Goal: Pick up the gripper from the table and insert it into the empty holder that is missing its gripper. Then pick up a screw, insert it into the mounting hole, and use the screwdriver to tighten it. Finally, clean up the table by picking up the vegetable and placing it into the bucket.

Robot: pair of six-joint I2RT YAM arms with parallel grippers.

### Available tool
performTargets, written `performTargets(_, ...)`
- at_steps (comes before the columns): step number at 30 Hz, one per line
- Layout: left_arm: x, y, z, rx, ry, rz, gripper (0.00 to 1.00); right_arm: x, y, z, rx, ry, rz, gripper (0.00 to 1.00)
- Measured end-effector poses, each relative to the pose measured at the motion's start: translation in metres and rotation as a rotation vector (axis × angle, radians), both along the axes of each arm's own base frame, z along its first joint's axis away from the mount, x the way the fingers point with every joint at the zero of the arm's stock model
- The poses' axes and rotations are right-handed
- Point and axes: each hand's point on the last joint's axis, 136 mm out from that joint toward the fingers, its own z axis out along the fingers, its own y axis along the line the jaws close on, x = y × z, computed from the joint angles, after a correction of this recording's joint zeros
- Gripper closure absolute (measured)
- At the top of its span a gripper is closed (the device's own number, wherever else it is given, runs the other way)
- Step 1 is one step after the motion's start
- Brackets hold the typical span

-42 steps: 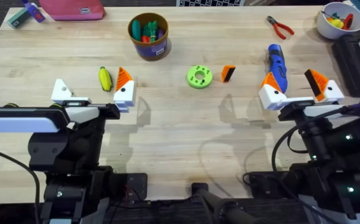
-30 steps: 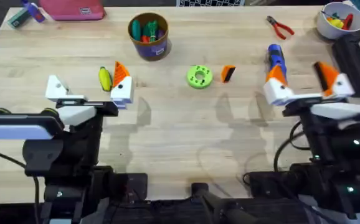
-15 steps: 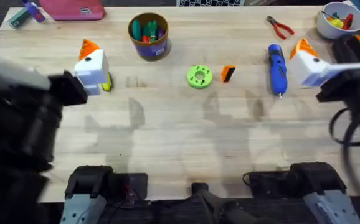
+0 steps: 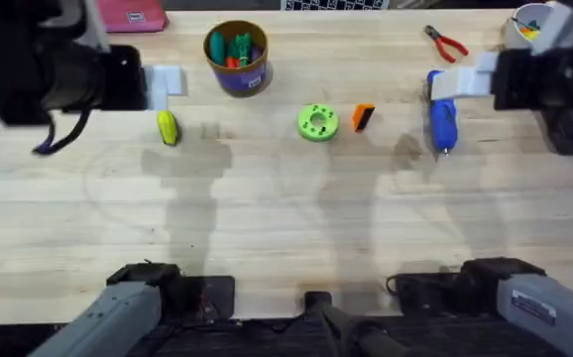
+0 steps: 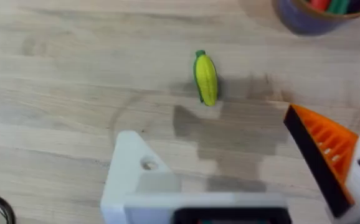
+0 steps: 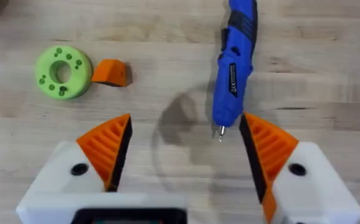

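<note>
A small orange wedge lies on the table (image 4: pixel 286 228) beside a green ring (image 4: pixel 317 122); the right wrist view has both, wedge (image 6: pixel 110 72) and ring (image 6: pixel 63 71). The blue screwdriver (image 4: pixel 440 114) lies to their right, under my open right gripper (image 6: pixel 183 134), whose two fingers carry orange pads. My left gripper (image 5: pixel 211 143) hangs open above the yellow vegetable (image 5: pixel 205 78). One of its sides is the bare white holder (image 5: pixel 133 168); the other has an orange pad. The vegetable (image 4: pixel 168 127) lies left of the bucket (image 4: pixel 236 57). I cannot make out a screw.
Both arms hang high and blurred over the table's far corners. Red-handled pliers (image 4: pixel 445 42) and a white bowl (image 4: pixel 529 20) sit at the far right. A pink pouch (image 4: pixel 128 15) lies at the far left. The bucket holds green and red toy pieces.
Both arms have risen from low at the table's front and swung toward the far side, closer under the camera. The things on the table have not moved.
</note>
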Motion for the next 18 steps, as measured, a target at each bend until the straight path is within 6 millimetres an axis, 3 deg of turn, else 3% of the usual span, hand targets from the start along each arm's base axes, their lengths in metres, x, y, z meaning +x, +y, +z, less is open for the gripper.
performTargets(3,0.012,-0.001,-0.017,-0.005,0.067,0.002,0.015,0.011,0.000,-0.009,0.003,0.045,-0.004,0.008)
performTargets(10,0.024,-0.004,-0.047,-0.068,0.169,0.033,0.015,0.013,0.000,-0.021,0.024,0.092,-0.039,0.008)
performTargets(14,0.024,0.006,-0.064,-0.118,0.309,0.105,0.015,0.014,0.000,-0.020,0.029,0.089,-0.047,0.007)
performTargets(18,0.045,0.017,-0.086,-0.190,0.398,0.171,0.015,0.014,0.000,-0.019,0.032,0.089,-0.052,0.008)
